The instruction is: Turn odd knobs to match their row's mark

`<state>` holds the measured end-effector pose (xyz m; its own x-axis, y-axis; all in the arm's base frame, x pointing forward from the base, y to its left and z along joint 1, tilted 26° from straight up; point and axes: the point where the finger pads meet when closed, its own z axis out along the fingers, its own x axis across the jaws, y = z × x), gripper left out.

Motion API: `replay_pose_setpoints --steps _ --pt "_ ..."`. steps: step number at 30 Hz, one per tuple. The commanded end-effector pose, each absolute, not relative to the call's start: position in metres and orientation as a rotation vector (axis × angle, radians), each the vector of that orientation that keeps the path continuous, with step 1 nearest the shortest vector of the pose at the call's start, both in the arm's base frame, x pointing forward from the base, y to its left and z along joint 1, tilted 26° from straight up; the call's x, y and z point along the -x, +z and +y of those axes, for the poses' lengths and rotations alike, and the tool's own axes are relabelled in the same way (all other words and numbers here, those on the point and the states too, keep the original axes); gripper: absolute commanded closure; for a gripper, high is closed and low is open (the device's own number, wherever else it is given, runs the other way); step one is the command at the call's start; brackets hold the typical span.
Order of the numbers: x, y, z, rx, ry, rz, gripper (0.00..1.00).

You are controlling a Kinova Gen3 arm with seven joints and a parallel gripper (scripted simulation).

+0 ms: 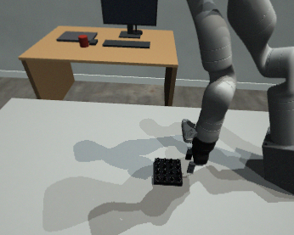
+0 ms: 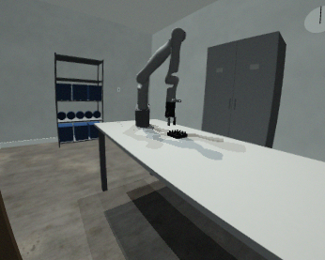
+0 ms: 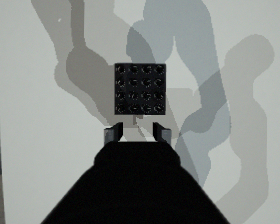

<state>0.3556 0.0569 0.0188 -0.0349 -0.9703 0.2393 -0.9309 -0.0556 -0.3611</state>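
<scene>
- The grey seven-joint arm (image 1: 221,69) rises from its dark square base (image 1: 283,164), climbs steeply, folds at a high elbow and drops back toward the table.
- Its last grey link runs nearly vertical, ending in a black wrist section.
- The black two-finger parallel gripper (image 1: 189,162) points straight down, hanging above the surface without touching it.
- In the wrist view the two short dark fingers stand partly spread, with nothing between them.
</scene>
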Motion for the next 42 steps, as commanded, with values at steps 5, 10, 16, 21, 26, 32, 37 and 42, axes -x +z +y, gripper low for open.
replay_pose_setpoints --steps 5,10,16,21,26,32,37,42 --pt "-0.3557 0.0191 0.0572 2.117 -0.664 2.093 0.0" --pt "-0.3557 0.0191 0.0572 2.117 -0.664 2.093 0.0" --pt "-0.3557 0.0191 0.0572 2.117 -0.664 2.093 0.0" --pt "-0.3557 0.0191 0.0572 2.117 -0.664 2.093 0.0" --pt "-0.3557 0.0191 0.0572 2.117 -0.664 2.093 0.0" --pt "-0.3557 0.0191 0.0572 2.117 -0.664 2.093 0.0" --pt "-0.3557 0.0191 0.0571 2.117 -0.664 2.093 0.0" --pt "-0.3579 0.0215 0.0532 2.118 -0.67 2.1 0.0"
